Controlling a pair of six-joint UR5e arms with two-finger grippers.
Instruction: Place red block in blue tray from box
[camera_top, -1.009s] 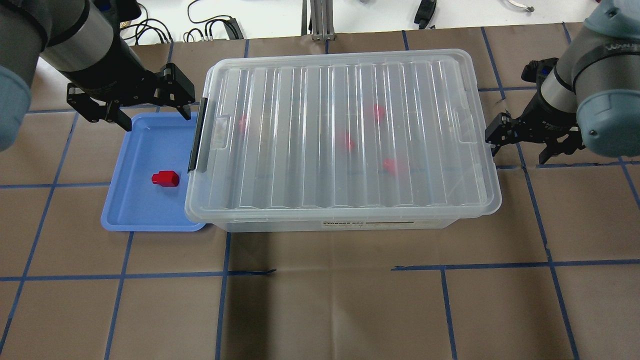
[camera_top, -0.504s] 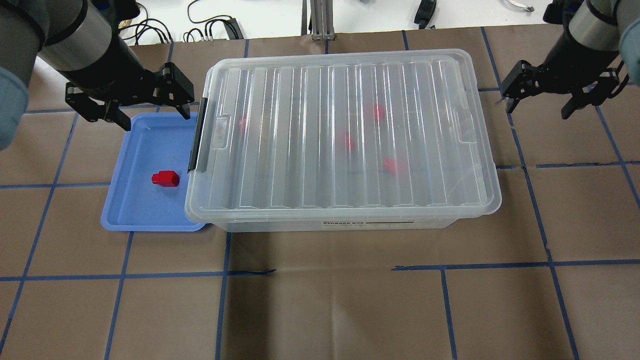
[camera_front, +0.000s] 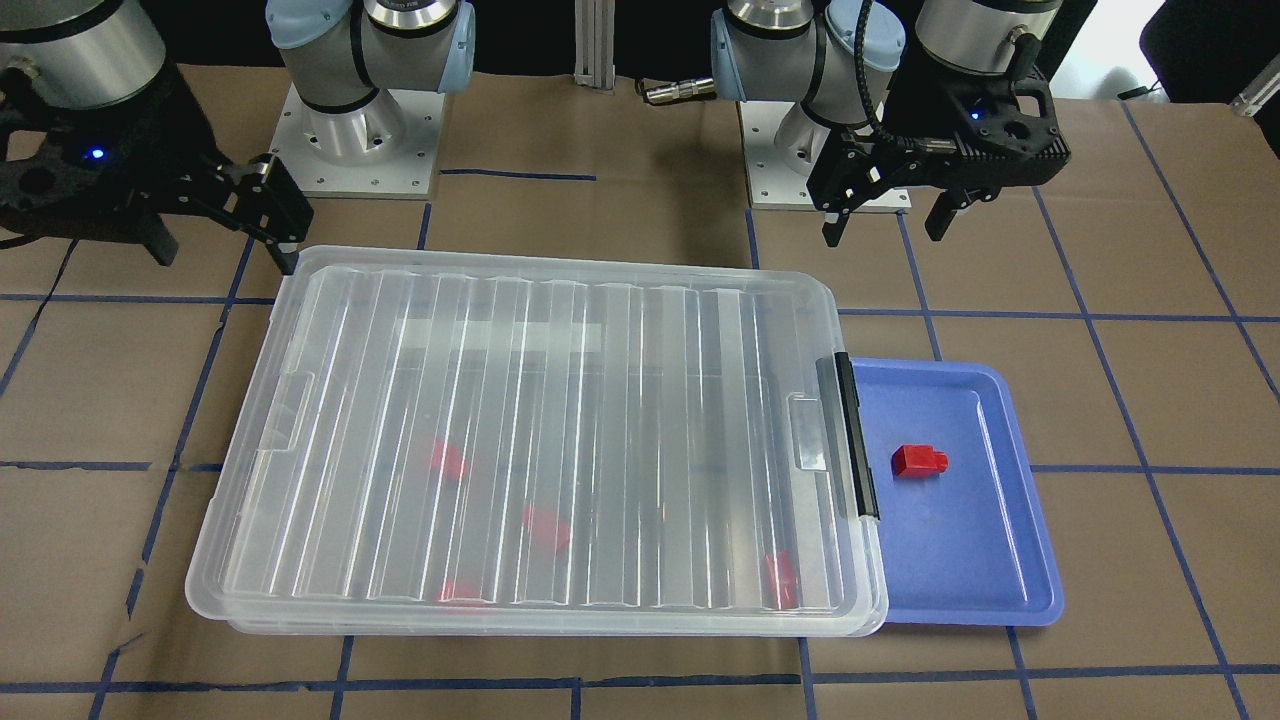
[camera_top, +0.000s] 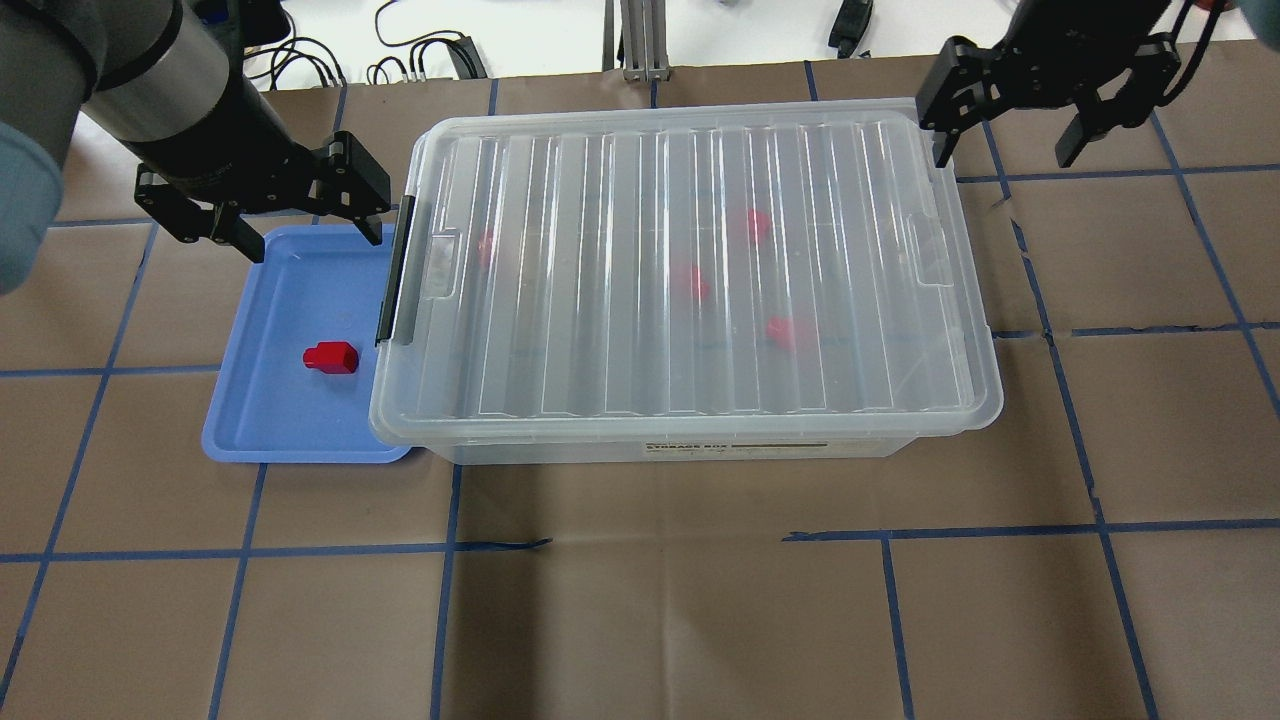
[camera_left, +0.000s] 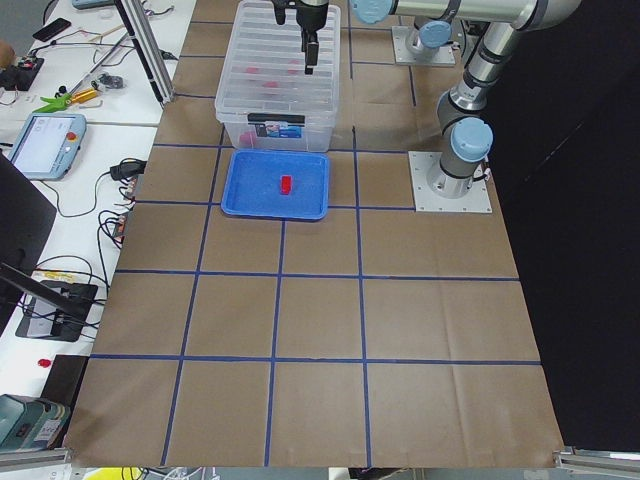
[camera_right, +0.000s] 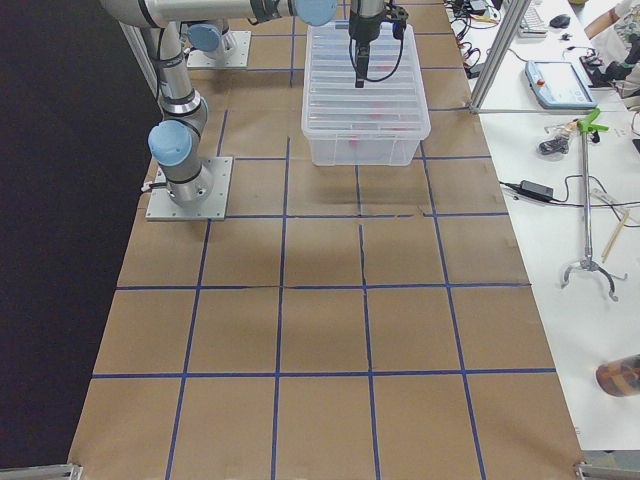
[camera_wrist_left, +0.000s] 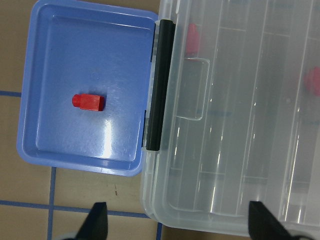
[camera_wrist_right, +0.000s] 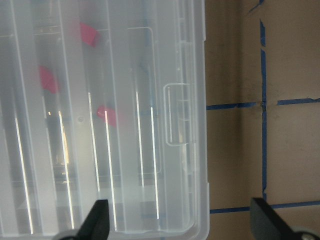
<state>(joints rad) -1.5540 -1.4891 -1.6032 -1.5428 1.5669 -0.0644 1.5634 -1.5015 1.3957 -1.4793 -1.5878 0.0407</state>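
One red block (camera_top: 331, 357) lies in the blue tray (camera_top: 270, 420), which sits against the box's latch side; it also shows in the left wrist view (camera_wrist_left: 88, 102) and the front view (camera_front: 919, 461). The clear box (camera_top: 600, 400) has its ribbed lid shut, with the black latch bar (camera_top: 396, 270) on its left side. Several red blocks (camera_top: 697, 285) show blurred through the lid. My left gripper (camera_top: 311, 240) is open and empty high above the tray's near right corner. My right gripper (camera_top: 1003, 155) is open and empty high above the box's right side.
Cables and an aluminium post (camera_top: 637, 40) lie past the table's far edge. The two arm bases (camera_front: 355, 130) (camera_front: 800, 150) stand on the robot's side of the box. Blue tape lines grid the brown table. Side benches hold a tablet (camera_left: 45, 140) and tools.
My right gripper has risen at the box's right side, staying open. The left gripper, tray, block and box have not moved.
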